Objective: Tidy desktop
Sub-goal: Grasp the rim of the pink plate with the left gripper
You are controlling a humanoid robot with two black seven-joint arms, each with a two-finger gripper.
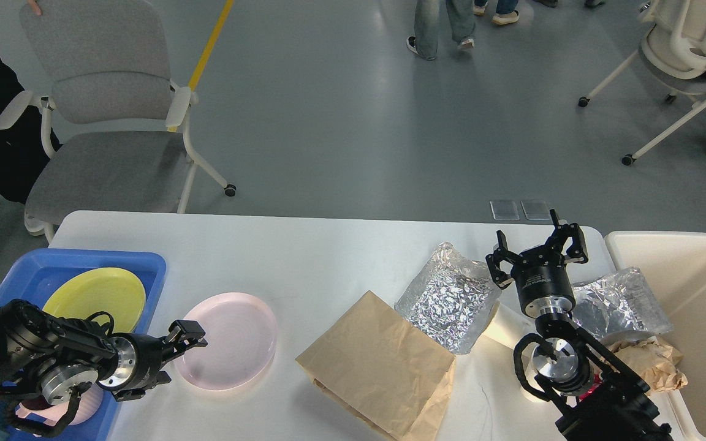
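Head view. The desktop [328, 257] fills the lower half of the frame, with a blue tray [144, 260] at its left end and a cream bin [696, 245] just past its right end. Done so far, judging by position: a yellow plate [92, 294] lies in the tray, and a pink mug [80, 407] sits at the tray's near corner, partly hidden by the arm. Left to do: a pink plate [230, 340] rests on the bare surface just beside the tray; a brown paper bag [377, 367] lies flat near the middle; two foil packets [448, 297] [626, 300] and a crumpled brown paper [650, 361] lie by the bin, none of them inside it. The left gripper [175, 355] has its fingers spread at the near-left rim of the pink plate, one finger over the rim; contact cannot be judged. The right gripper [537, 248] is raised between the foil packets, fingers spread and holding nothing. The task appears to be in an early-to-middle stage.
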